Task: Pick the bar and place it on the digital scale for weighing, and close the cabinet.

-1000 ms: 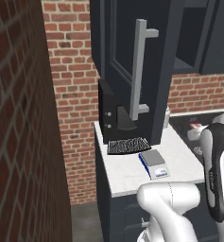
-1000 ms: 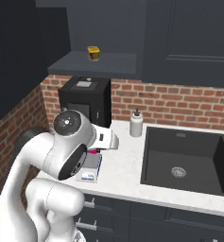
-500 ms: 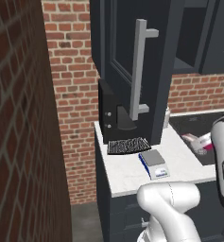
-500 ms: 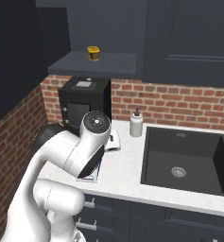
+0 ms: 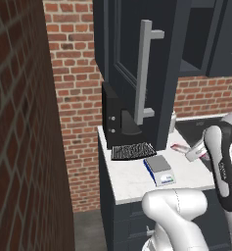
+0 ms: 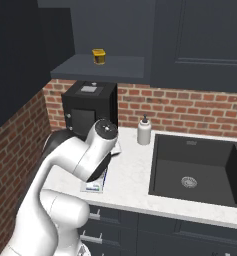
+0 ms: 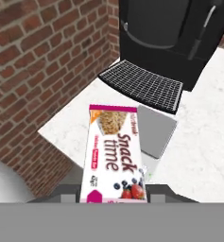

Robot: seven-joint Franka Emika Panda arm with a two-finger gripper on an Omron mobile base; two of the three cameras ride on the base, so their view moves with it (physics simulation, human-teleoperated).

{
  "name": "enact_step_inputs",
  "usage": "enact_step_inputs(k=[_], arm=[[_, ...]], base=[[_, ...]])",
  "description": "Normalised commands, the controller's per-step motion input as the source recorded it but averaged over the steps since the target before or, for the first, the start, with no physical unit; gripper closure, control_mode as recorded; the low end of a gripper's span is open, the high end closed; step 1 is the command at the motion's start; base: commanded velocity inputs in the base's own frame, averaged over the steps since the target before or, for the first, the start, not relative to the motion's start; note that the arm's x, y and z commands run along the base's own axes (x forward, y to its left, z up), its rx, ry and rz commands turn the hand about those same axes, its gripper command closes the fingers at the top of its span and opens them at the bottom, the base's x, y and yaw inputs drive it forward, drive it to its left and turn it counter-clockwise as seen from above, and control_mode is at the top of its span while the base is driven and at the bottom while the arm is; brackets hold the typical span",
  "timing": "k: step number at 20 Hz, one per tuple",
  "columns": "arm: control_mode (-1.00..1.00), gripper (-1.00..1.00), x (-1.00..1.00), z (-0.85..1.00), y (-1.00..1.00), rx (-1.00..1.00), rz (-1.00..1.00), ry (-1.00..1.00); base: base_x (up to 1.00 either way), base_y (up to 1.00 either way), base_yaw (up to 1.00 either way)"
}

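- The bar (image 7: 115,153) sits clamped in your gripper (image 7: 114,196), jaws closed on its berry-printed end, so it rides above the counter (image 7: 205,142) rather than resting on it.
- Its long axis runs away from the hand, the free end overlapping the digital scale (image 7: 155,130), beyond which lies the black ribbed mat (image 7: 142,85).
- The cabinet (image 5: 137,68) door stands open; you've yet to close it.

The bar (image 7: 114,153) covered part of the digital scale (image 7: 157,130); its lower end was cut off, hiding the gripper's fingertips.
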Motion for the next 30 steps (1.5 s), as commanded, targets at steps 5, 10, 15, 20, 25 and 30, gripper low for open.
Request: enact_step_inputs(k=[5, 10, 15, 20, 25, 30], arm=[[-1.00, 1.00, 0.47, -0.15, 0.33, 0.00, 0.21, 0.16], [-1.00, 1.00, 0.16, -0.45, 0.11, 0.00, 0.17, 0.02], [-1.00, 1.00, 0.09, -0.45, 0.11, 0.00, 0.17, -0.04], [-1.00, 1.00, 0.29, -0.27, 0.11, 0.00, 0.07, 0.01], [-1.00, 1.00, 0.34, -0.29, 0.01, 0.00, 0.05, 0.01], [-1.00, 1.00, 0.13, -0.27, -0.03, 0.00, 0.06, 0.00]], base=[[0.00, 0.00, 0.00], [0.00, 0.00, 0.00], [0.00, 0.00, 0.00], [0.00, 0.00, 0.00], [0.00, 0.00, 0.00], [0.00, 0.00, 0.00]])
